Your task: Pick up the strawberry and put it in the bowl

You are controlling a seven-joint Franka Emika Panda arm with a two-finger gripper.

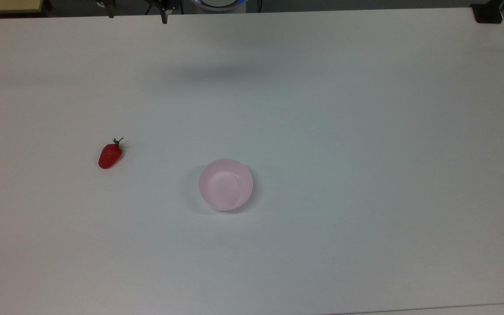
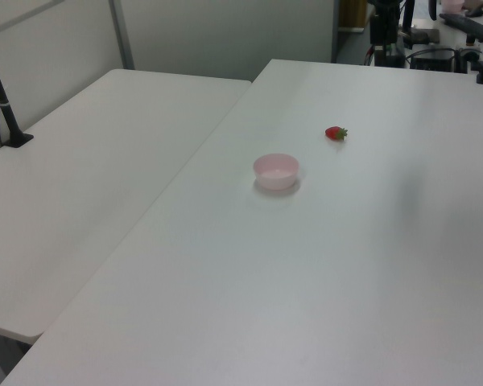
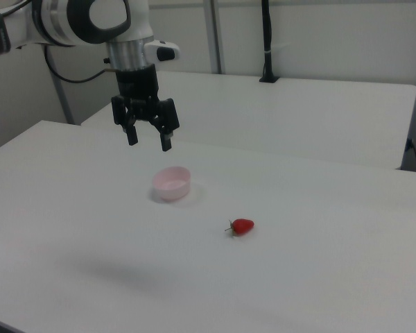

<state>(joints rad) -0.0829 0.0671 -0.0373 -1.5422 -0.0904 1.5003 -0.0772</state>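
The red strawberry (image 1: 110, 155) lies on its side on the white table, stem pointing up and right in the top view; it also appears as the strawberry (image 2: 336, 133) and the strawberry (image 3: 242, 226). The pale pink bowl (image 1: 225, 184) stands upright and holds nothing, right of the fruit in the top view; it is the bowl (image 2: 275, 171) and the bowl (image 3: 172, 183) elsewhere. My gripper (image 3: 149, 139) hangs open high above the table, with nothing between its fingers, left of the bowl in the right view.
A second white table (image 2: 88, 185) adjoins on the left view's left. A black post (image 3: 267, 41) stands clamped at its far side. Wide bare tabletop (image 1: 365, 131) surrounds both objects.
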